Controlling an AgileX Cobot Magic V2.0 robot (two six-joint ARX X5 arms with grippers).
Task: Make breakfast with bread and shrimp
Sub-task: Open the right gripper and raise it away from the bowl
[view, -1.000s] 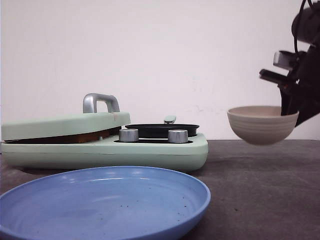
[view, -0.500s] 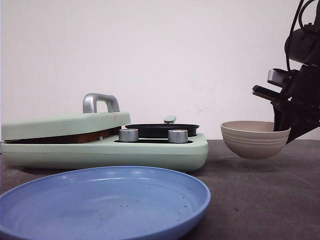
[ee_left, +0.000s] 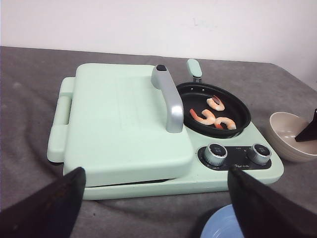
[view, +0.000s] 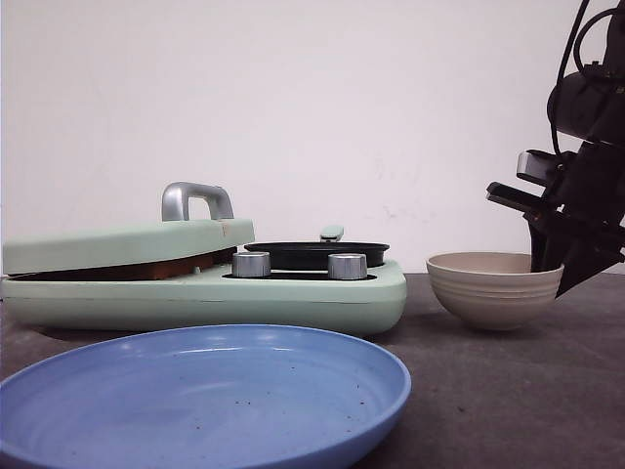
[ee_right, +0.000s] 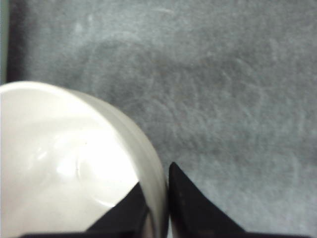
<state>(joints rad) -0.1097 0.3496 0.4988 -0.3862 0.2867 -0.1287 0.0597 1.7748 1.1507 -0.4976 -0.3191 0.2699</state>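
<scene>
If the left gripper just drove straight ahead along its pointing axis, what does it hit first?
Probably the closed lid of the green cooker: the open left gripper aims down at it, with nothing in between. The silver handle rises close to that line, so depth is uncertain.

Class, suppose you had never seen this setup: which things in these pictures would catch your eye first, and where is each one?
Probably the mint-green cooker with its lid closed, filling the middle of the table, and the three pink shrimp lying in its black pan beside the lid. Next, the right gripper pinching the rim of the beige bowl, which sits on the table right of the cooker. In front, a big blue plate lies empty.
</scene>
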